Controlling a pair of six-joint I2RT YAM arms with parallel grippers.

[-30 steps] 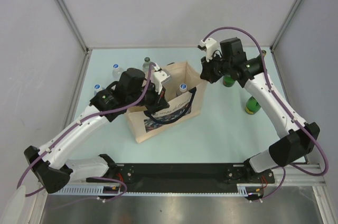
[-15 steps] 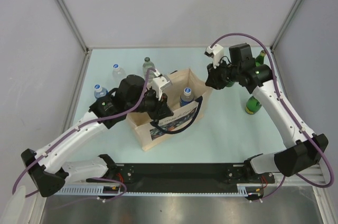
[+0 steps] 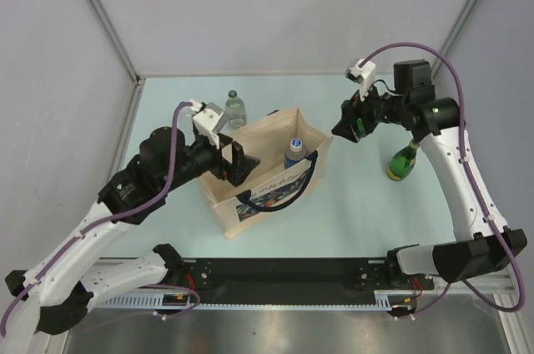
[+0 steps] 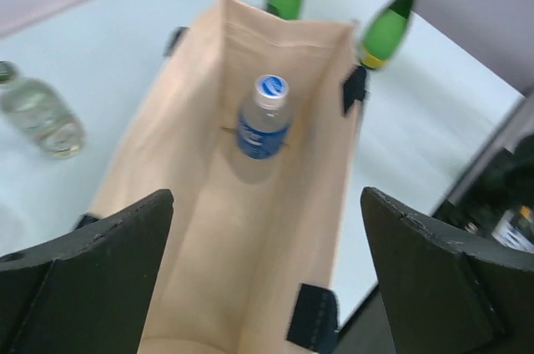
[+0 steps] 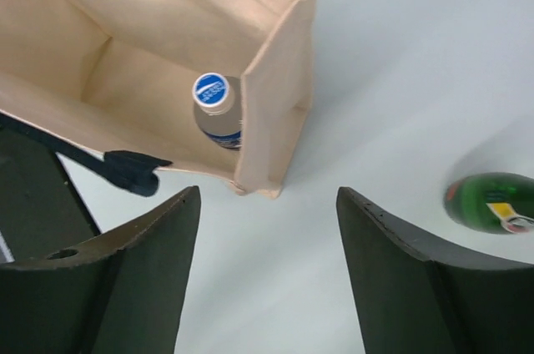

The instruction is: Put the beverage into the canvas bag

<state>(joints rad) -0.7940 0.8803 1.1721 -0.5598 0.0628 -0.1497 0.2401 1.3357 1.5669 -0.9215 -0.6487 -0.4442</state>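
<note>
Canvas, beige with dark navy handles: the canvas bag [image 3: 265,135] stood open-mouthed at mid-table. The beverage, a clear plastic water bottle [image 3: 295,152] with blue cap and blue label, stood upright inside the bag, at the end towards the right arm, close to the end wall. Judged placed.

Left gripper [image 3: 237,164] hung over the bag's opposite end, jaws spread wide, nothing between them. Right gripper [image 3: 346,128] hovered just outside the bag's bottle end, jaws likewise spread and empty.

Handling, as judgement: the bottle looked full, so moderately heavy for its size. Its smooth plastic wall was probably slick and a little yielding under squeeze. Best hold would be across the labelled body just under the shoulder. The cap alone seemed too narrow and likely to twist. Reach from straight above, since the bag walls enclosed it.

The bag itself was soft cloth. Its walls would likely buckle or drag if nudged, and the loose handles could snag a jaw.

A green bottle [image 3: 402,164] stood well to the bag's right. A clear glass bottle [image 3: 235,105] stood just behind the bag.
</note>
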